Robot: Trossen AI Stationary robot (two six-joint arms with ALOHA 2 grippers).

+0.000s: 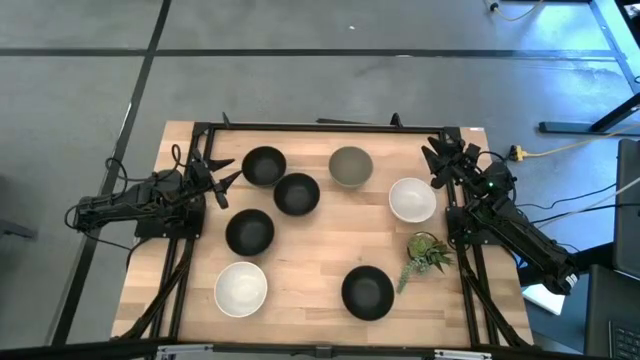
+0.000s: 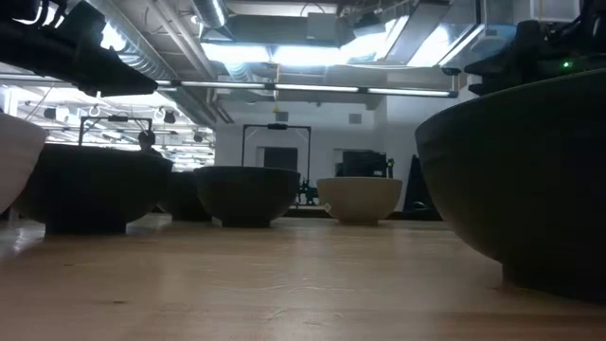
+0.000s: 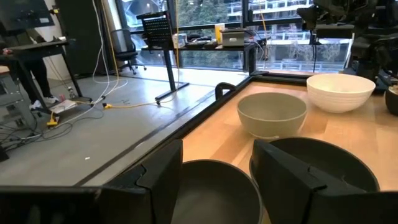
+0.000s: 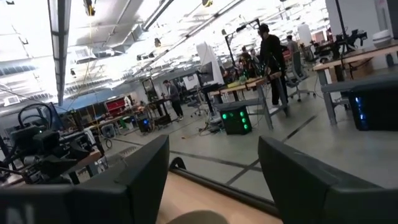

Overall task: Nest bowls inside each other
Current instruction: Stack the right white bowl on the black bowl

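Note:
Seven bowls stand apart on their bases on the wooden table. Four are black (image 1: 264, 166) (image 1: 297, 194) (image 1: 250, 232) (image 1: 367, 292), two are white (image 1: 412, 199) (image 1: 241, 288) and one is grey-green (image 1: 351, 166). My left gripper (image 1: 225, 172) is open at the table's left side, just left of the far-left black bowl. In the left wrist view that black bowl (image 3: 211, 193) shows beyond the gap of the left gripper (image 3: 217, 162). My right gripper (image 1: 436, 165) is open near the far right corner, above the white bowl by the right edge. In its wrist view the right gripper (image 4: 214, 162) looks past the table's far edge.
A small green plant sprig (image 1: 428, 252) lies near the right edge, between the right white bowl and the near black bowl. A black frame (image 1: 330, 126) runs along the far edge and both sides. Bare wood (image 1: 320, 250) shows in the middle. People stand in the room beyond.

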